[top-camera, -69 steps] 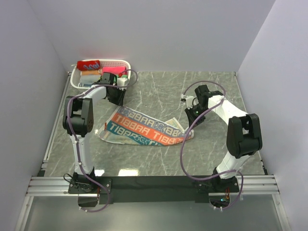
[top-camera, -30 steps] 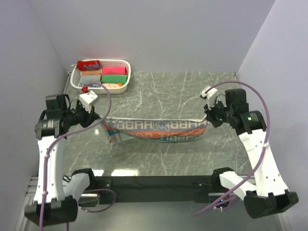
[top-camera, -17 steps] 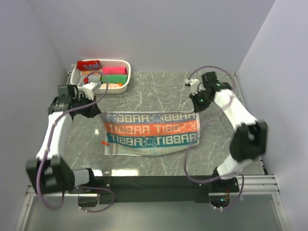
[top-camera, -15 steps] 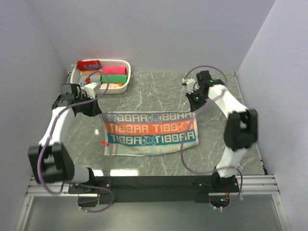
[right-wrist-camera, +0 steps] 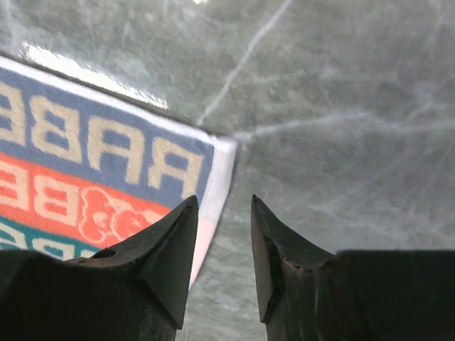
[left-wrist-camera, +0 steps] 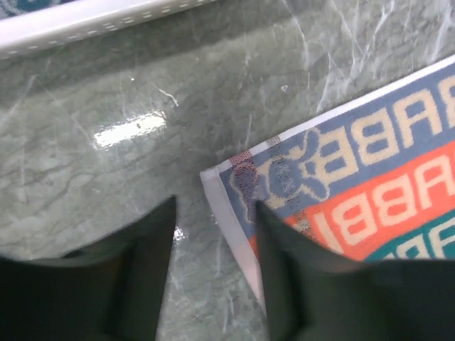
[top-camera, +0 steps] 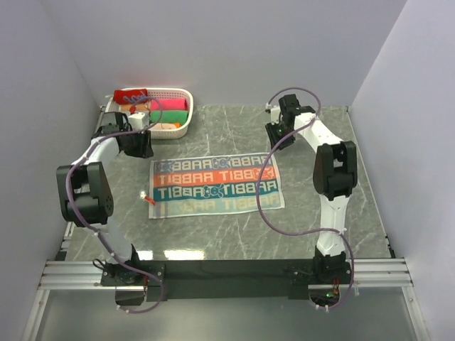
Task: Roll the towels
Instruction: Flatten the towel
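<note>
Both the left claw (left-wrist-camera: 213, 238) and right claw (right-wrist-camera: 222, 212) parted and empty, we see the cream cloth towel banded blue, orange and teal (top-camera: 215, 186) flat on the grey marbled table (top-camera: 213, 135), one far corner between the left tips, the other just ahead of the right

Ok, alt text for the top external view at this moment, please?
A striped printed towel lies spread flat in the middle of a grey marble table. The left gripper and right gripper are at its two far corners, both open and holding nothing. A white basket of rolled towels stands at the far left.
</note>
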Controlling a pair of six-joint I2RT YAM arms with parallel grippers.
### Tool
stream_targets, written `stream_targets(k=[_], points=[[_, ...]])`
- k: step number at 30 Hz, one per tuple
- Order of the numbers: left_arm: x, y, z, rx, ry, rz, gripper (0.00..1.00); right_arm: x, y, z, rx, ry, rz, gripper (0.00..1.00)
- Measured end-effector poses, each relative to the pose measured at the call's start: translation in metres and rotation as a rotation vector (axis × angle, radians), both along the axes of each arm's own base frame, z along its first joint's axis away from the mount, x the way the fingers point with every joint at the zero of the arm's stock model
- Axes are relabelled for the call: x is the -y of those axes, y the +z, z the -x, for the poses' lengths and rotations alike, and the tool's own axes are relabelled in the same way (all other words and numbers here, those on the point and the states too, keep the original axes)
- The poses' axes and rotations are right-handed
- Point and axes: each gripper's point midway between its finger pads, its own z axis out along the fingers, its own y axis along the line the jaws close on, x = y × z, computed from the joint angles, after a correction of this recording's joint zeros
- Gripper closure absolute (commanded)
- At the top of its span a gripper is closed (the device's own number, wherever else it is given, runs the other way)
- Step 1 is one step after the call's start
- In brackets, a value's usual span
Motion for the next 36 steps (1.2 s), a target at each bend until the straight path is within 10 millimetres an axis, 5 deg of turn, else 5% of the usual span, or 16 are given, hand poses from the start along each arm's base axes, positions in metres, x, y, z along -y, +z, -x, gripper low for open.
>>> stream_targets(k=[3,5,11,18,21,30,36], points=[[-0.001,0.008,0.005,0.001,-0.002,-0.005,0.41,0.008,0.002,0.01,-0.01,-0.015,-0.001,0.62],[-0.001,0.019,0.014,0.005,-0.02,-0.015,0.48,0.018,0.006,0.029,-0.035,-0.017,0.002,0.72],[0.013,0.041,0.077,-0.043,-0.18,-0.015,0.67,0.025,0.027,0.095,-0.112,0.026,-0.02,0.95],[0.029,-0.003,0.188,-0.289,-0.338,0.009,0.76,0.012,-0.006,0.175,-0.301,0.061,-0.018,1.0],[0.027,-0.018,0.218,-0.357,-0.357,-0.016,0.76,0.009,-0.017,0.191,-0.35,0.056,-0.01,1.0],[0.032,-0.035,0.225,-0.387,-0.354,-0.071,0.76,-0.003,-0.018,0.185,-0.319,0.04,-0.019,1.0],[0.037,-0.043,0.223,-0.402,-0.332,-0.086,0.76,-0.015,-0.029,0.207,-0.344,0.093,0.015,1.0]])
